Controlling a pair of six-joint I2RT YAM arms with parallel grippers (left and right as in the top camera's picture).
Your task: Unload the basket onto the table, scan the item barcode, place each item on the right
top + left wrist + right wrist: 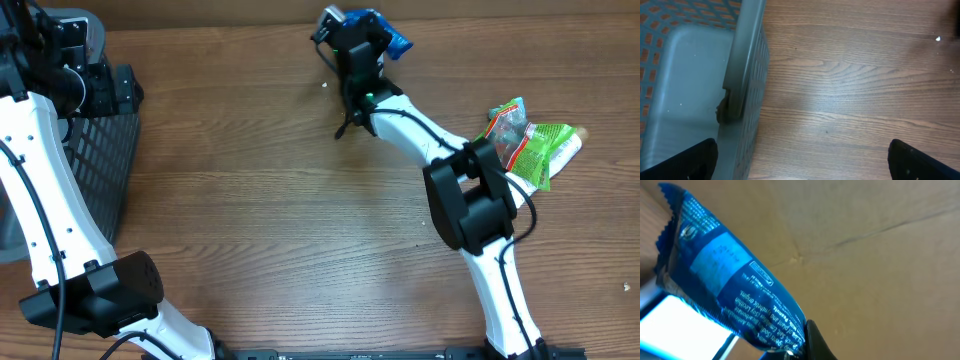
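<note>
The blue packet [730, 292] was pinched at its lower end by the right gripper [801, 349], whose fingers [815, 339] were closed on the wrapper, one dark tip showing at the bottom of the right wrist view. The wrapper was glossy blue with a lighter blue panel across its middle, lines of small white print along its length and a saw-toothed crimp at the free end, which stuck up and away from the fingers at a slant. Beside it, low in that view, lay a bright white surface [682, 322] that I could not identify, and behind it a plain tan backdrop with a faint crease. From overhead the packet [388, 30] sat at the far edge of the worktop [260, 220], right of centre, projecting past the right gripper [368, 35]. The left gripper [802, 167] had its fingers [685, 160] spread wide with nothing between them, hanging over bare wood just beside the rim of a grey mesh basket [747, 60]. That basket [105, 170] stood at the left edge of the worktop, under the left arm. The broad middle of the wooden surface lay open between the two arms, with only a small white speck [327, 85] near the right gripper. At the right edge, just beside the right arm's black elbow joint, lay a cluster of green packets [525, 140], well apart from the blue one.
</note>
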